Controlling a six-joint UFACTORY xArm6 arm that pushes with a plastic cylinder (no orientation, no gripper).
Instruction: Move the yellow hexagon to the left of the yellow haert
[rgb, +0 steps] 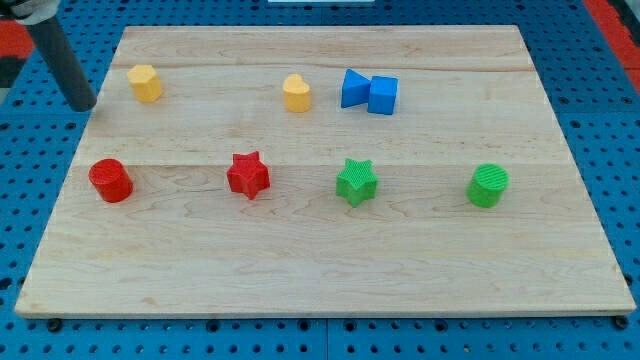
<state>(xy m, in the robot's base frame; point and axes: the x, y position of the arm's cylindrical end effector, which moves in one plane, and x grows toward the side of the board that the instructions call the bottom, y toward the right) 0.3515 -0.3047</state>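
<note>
The yellow hexagon (145, 83) sits near the top left of the wooden board (320, 270). The yellow heart (296, 93) sits to its right, at the top middle, well apart from it. My tip (84, 106) is at the board's left edge, to the left of the yellow hexagon and a little below it, not touching it.
Two blue blocks touch each other right of the heart: a blue triangle-like block (354, 88) and a blue cube (383, 95). In a lower row stand a red cylinder (111, 180), a red star (248, 175), a green star (356, 182) and a green cylinder (488, 186).
</note>
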